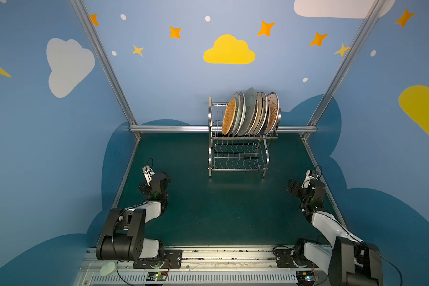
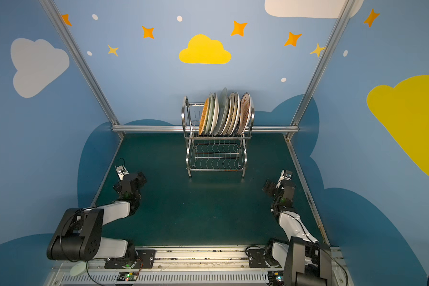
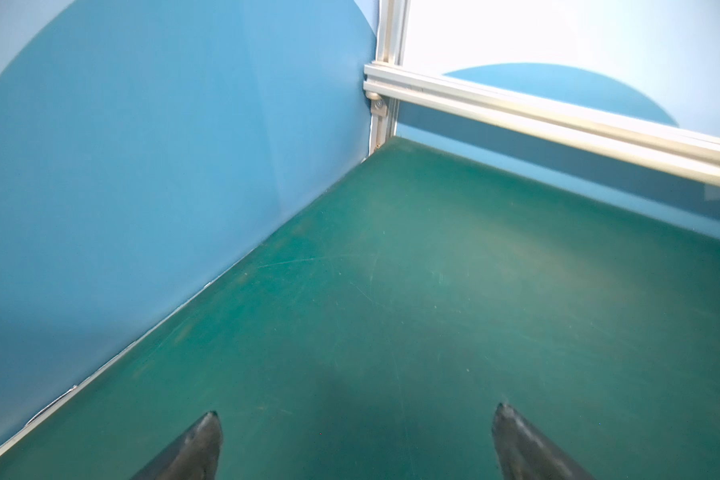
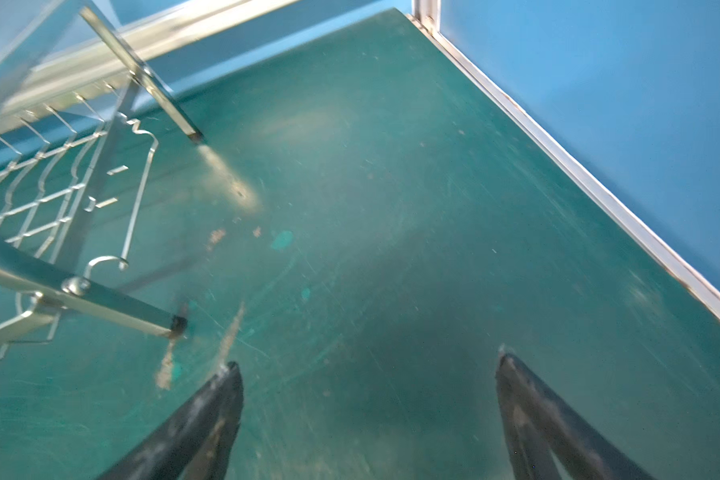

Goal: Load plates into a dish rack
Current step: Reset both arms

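Near the left wall, the left gripper [image 3: 358,409] hung low over the green table [image 1: 208,213], its jaws spread wide with nothing between them. Farther right, at the table's back edge, the dish rack [image 1: 238,158] stood with the plates [image 1: 250,112] lined on edge along its upper shelf. By the right wall, the right gripper [image 4: 367,359] gaped wide too, holding nothing.

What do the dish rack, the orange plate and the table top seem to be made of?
Dish rack: likely polished steel wire and tube; it shines like a mirror.
Orange plate: woven look, perhaps rattan or printed plastic.
Table top: dark green matte mat, scuffed; probably rubber or plastic.
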